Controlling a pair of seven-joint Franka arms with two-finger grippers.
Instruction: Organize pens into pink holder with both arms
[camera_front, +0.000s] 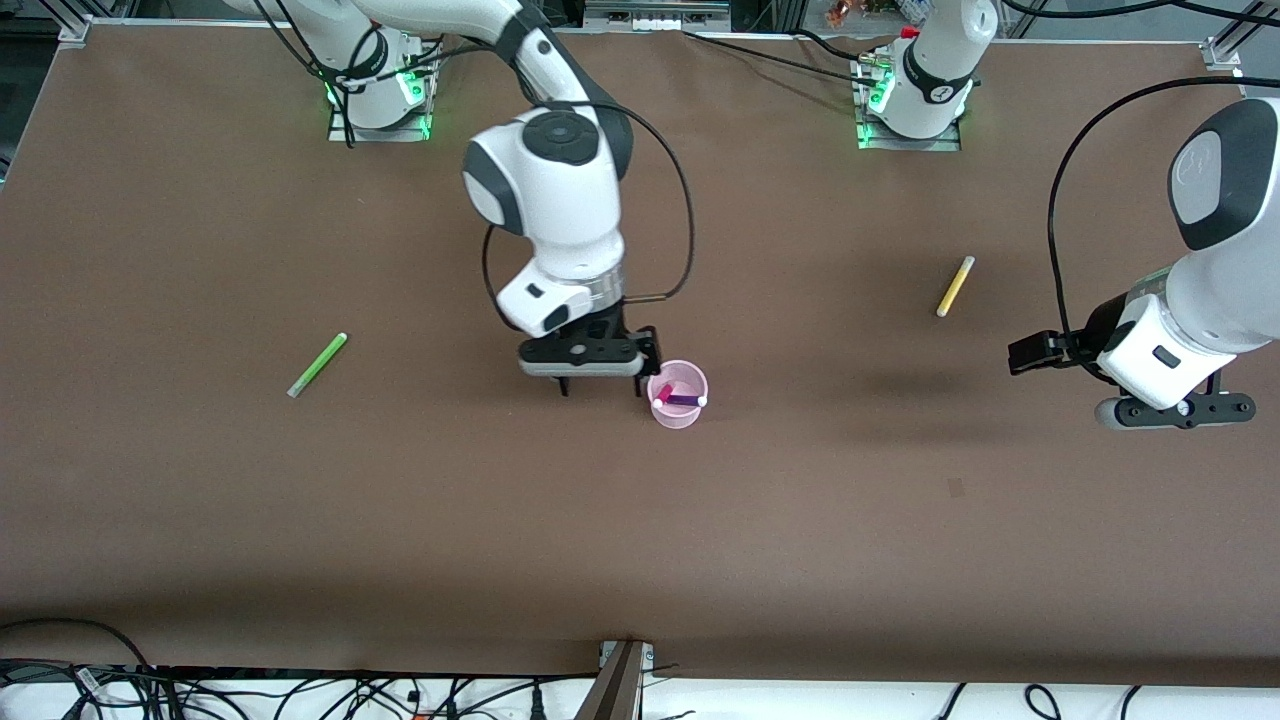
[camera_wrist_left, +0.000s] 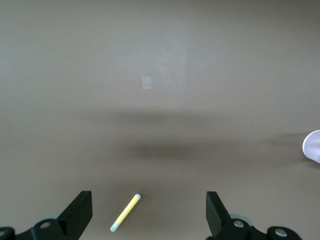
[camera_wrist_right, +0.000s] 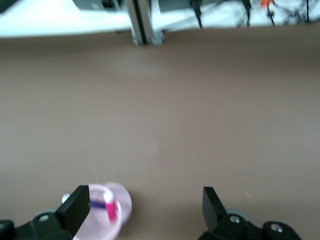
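The pink holder (camera_front: 678, 396) stands mid-table with a magenta pen (camera_front: 664, 395) and a purple pen (camera_front: 685, 400) lying inside. My right gripper (camera_front: 601, 387) hangs open and empty right beside the holder, toward the right arm's end; in the right wrist view, the holder (camera_wrist_right: 121, 201) with the magenta pen (camera_wrist_right: 110, 208) sits by one finger (camera_wrist_right: 77, 207). A green pen (camera_front: 318, 364) lies flat toward the right arm's end. A yellow pen (camera_front: 955, 286) lies toward the left arm's end. My left gripper (camera_front: 1175, 411) hovers open over the table near it, and the yellow pen (camera_wrist_left: 125, 212) shows on the table between its fingers.
The arm bases (camera_front: 378, 95) (camera_front: 910, 110) stand at the table's back edge. Cables (camera_front: 300, 690) and a metal bracket (camera_front: 622, 665) line the front edge. A small pale mark (camera_front: 956, 487) is on the brown tabletop.
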